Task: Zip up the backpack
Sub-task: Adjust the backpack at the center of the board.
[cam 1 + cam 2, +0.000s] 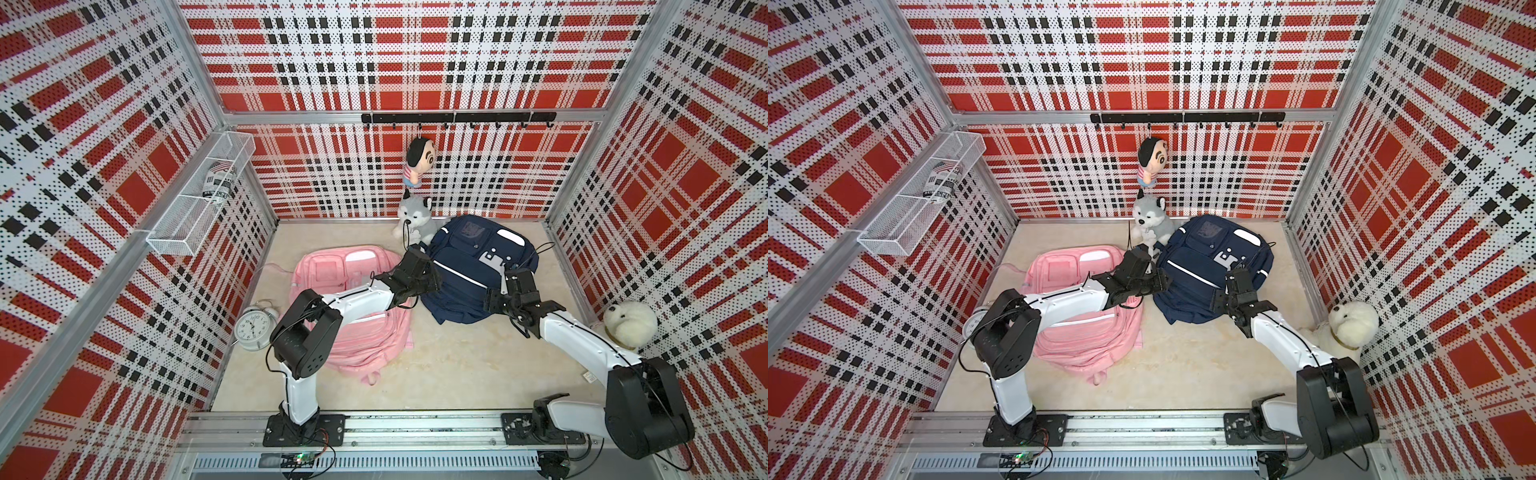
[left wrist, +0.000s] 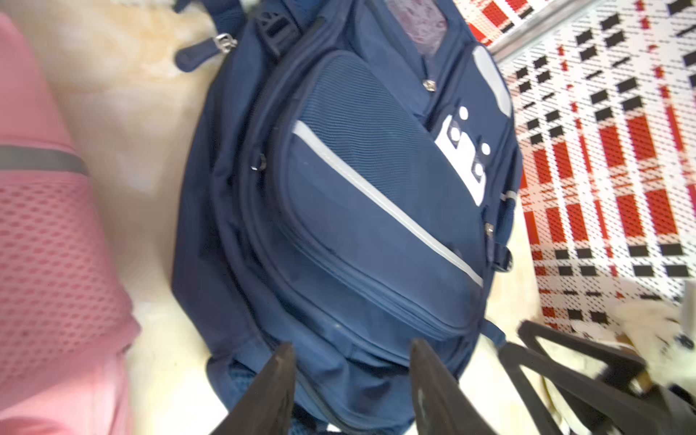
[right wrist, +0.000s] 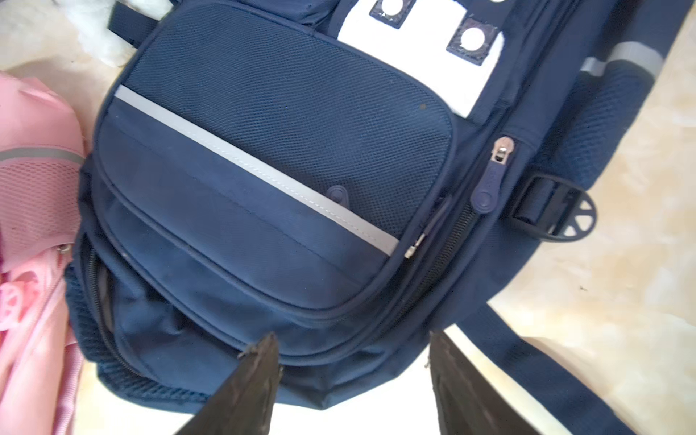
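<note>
The navy backpack (image 1: 461, 266) lies right of centre in both top views, on the tabletop (image 1: 457, 365) beside the pink backpack (image 1: 328, 266). Its length runs roughly up and down the frame, from the back wall toward the robot's base. Your right end effector (image 3: 352, 334) hangs over the bag's lower right flank with its fingers spread and nothing between them. Your left end effector (image 2: 351, 342) is released too, over the bag's left edge, holding nothing. The zipper pull (image 3: 487, 180) is what the coming move turns on. In the right wrist view it sits ahead of the fingertips, off toward the side with the black buckle (image 3: 553, 211). Its tab lies along the track and trails back toward you. Open teeth (image 3: 454, 226) show just beside it, so that compartment looks unzipped. The right arm is plainly the nearer one. You would probably need to shift toward the buckle side and line the fingers across the tab, while the left steadies the fabric.
</note>
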`<state>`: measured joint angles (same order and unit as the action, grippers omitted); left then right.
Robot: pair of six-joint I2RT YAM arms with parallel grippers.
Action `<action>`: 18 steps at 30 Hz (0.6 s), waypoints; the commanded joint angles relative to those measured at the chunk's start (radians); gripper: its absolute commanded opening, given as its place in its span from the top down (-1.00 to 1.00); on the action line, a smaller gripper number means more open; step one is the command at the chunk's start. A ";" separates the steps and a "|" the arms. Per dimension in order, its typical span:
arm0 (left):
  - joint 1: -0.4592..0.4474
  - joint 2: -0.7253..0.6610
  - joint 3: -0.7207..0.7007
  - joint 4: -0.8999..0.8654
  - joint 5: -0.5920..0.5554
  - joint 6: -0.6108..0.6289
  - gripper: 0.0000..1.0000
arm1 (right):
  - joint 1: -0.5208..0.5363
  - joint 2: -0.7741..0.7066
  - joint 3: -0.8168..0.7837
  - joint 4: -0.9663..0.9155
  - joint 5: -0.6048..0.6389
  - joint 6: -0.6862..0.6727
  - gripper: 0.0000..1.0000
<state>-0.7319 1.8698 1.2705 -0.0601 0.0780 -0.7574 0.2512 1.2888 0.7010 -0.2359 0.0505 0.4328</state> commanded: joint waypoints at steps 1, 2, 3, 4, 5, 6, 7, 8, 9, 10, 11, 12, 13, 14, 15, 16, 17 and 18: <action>0.000 -0.028 -0.016 -0.001 0.023 0.027 -0.04 | 0.003 0.022 0.005 0.097 -0.063 0.059 -0.27; 0.006 -0.030 -0.022 0.000 0.021 0.026 -0.03 | 0.008 0.028 0.005 0.124 -0.078 0.066 -0.28; 0.014 -0.034 -0.027 0.001 0.021 0.024 -0.03 | 0.015 0.036 0.011 0.158 -0.101 0.077 -0.27; 0.022 -0.041 -0.032 0.005 0.020 0.024 -0.03 | 0.023 0.049 0.024 0.181 -0.119 0.086 -0.27; 0.029 -0.046 -0.038 0.009 0.018 0.024 -0.04 | 0.032 0.067 0.039 0.200 -0.131 0.094 -0.28; 0.035 -0.053 -0.042 0.009 0.010 0.026 -0.03 | 0.043 0.094 0.061 0.219 -0.143 0.102 -0.28; 0.044 -0.060 -0.046 0.009 0.004 0.027 -0.04 | 0.055 0.127 0.089 0.234 -0.151 0.109 -0.27; 0.049 -0.065 -0.049 0.008 -0.002 0.028 -0.04 | 0.066 0.161 0.109 0.250 -0.162 0.112 -0.27; 0.057 -0.071 -0.053 0.002 -0.010 0.030 -0.04 | 0.079 0.201 0.138 0.273 -0.175 0.113 -0.26; 0.065 -0.077 -0.058 -0.001 -0.017 0.033 -0.03 | 0.093 0.241 0.164 0.295 -0.187 0.113 -0.26; 0.073 -0.082 -0.066 -0.001 -0.022 0.035 -0.03 | 0.102 0.278 0.184 0.321 -0.200 0.143 -0.25; 0.081 -0.089 -0.073 0.000 -0.028 0.039 -0.03 | 0.111 0.321 0.208 0.348 -0.214 0.151 -0.25; 0.089 -0.097 -0.082 0.002 -0.030 0.042 -0.03 | 0.118 0.356 0.229 0.373 -0.227 0.156 -0.24; 0.097 -0.103 -0.092 0.007 -0.034 0.044 -0.03 | 0.121 0.396 0.252 0.397 -0.239 0.162 -0.23; 0.106 -0.110 -0.101 0.011 -0.034 0.046 -0.04 | 0.123 0.437 0.277 0.411 -0.245 0.170 -0.22; 0.111 -0.115 -0.109 0.017 -0.034 0.046 -0.03 | 0.125 0.460 0.291 0.432 -0.250 0.170 -0.22; 0.117 -0.118 -0.119 0.021 -0.033 0.047 -0.04 | 0.125 0.492 0.312 0.473 -0.279 0.198 -0.22; 0.121 -0.121 -0.127 0.024 -0.030 0.047 -0.04 | 0.127 0.522 0.334 0.491 -0.293 0.209 -0.21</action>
<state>-0.6254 1.7828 1.1713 -0.0566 0.0620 -0.7311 0.3733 1.7508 0.9874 0.1375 -0.1814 0.5922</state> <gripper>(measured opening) 0.518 0.608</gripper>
